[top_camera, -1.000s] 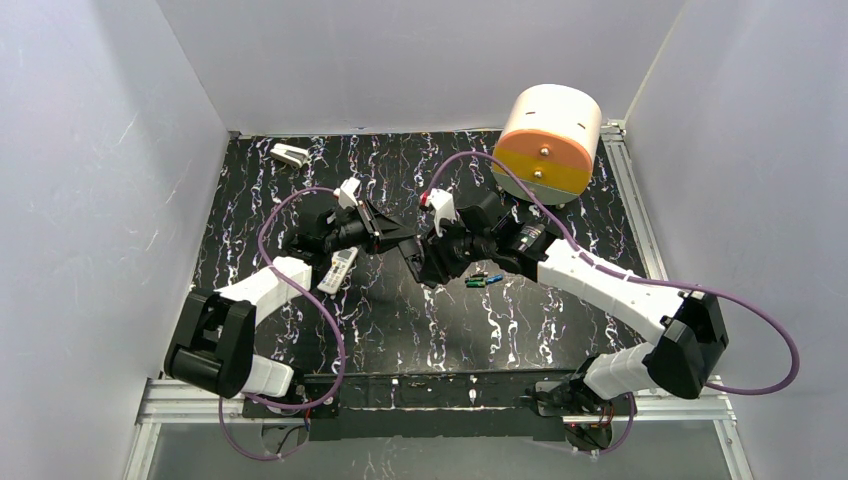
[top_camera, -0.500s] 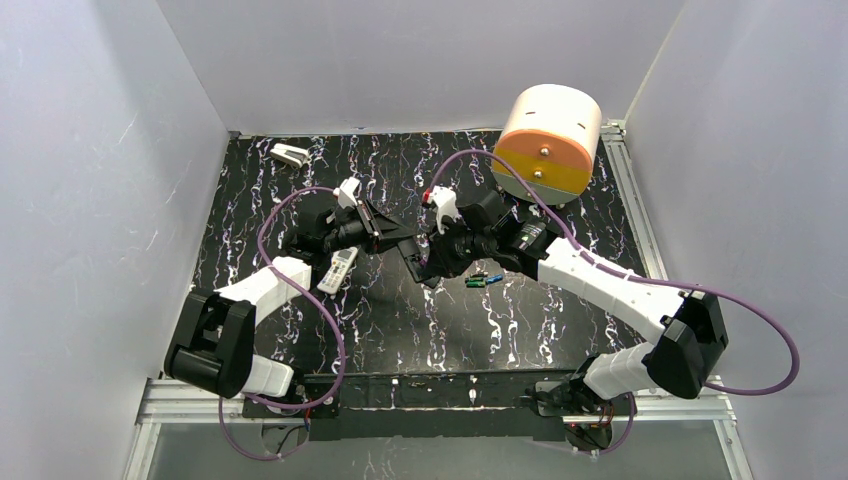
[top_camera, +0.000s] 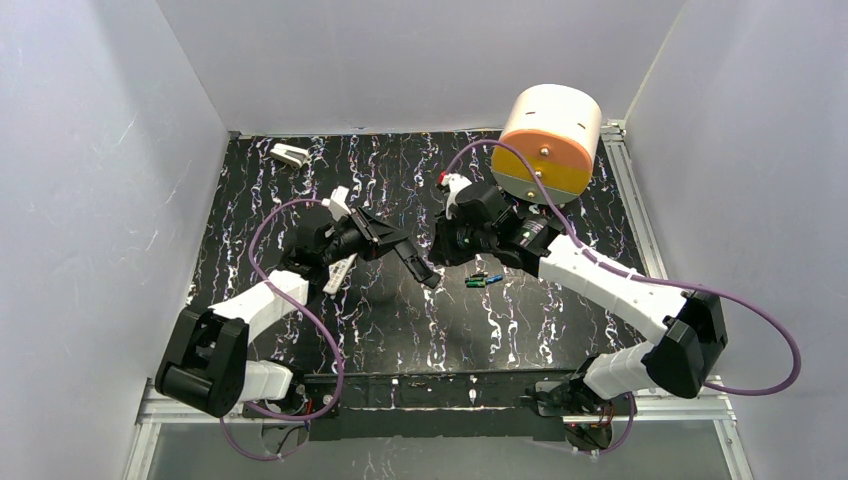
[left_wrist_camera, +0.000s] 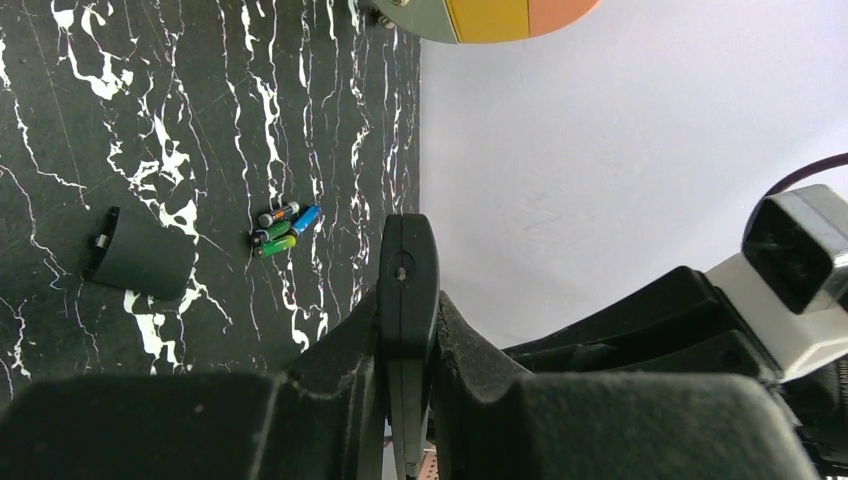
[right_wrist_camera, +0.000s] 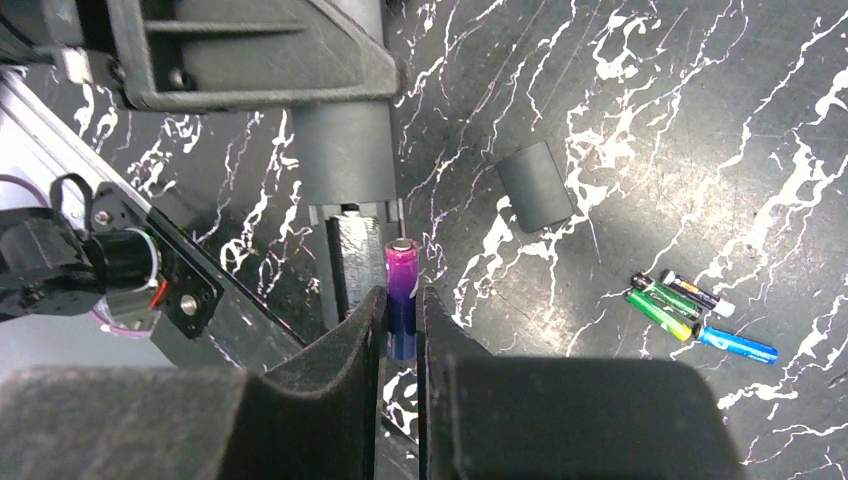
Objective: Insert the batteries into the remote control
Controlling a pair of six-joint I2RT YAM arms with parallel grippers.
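Note:
My left gripper (top_camera: pixel 385 238) is shut on a long flat black strip (top_camera: pixel 415 265), seen edge-on between the jaws in the left wrist view (left_wrist_camera: pixel 407 270). My right gripper (top_camera: pixel 440 250) is shut on a purple-and-blue battery (right_wrist_camera: pixel 401 295), held upright just in front of the strip's end (right_wrist_camera: pixel 345 150). Several loose green and blue batteries (top_camera: pixel 483 281) lie together on the black marbled table; they also show in the right wrist view (right_wrist_camera: pixel 690 305) and the left wrist view (left_wrist_camera: pixel 282 228). The white remote control (top_camera: pixel 340 272) lies under the left arm, away from both grippers.
A small dark curved cover (right_wrist_camera: pixel 537 185) lies on the table near the batteries, also in the left wrist view (left_wrist_camera: pixel 140 255). A big white-and-orange drum (top_camera: pixel 548 140) stands at the back right. A white-and-grey blocky object (top_camera: pixel 290 154) sits at the back left. White walls enclose the table.
The left arm has only turned a little, and the black strip's end still points to the near right. The right gripper has pulled back a little from the left gripper.

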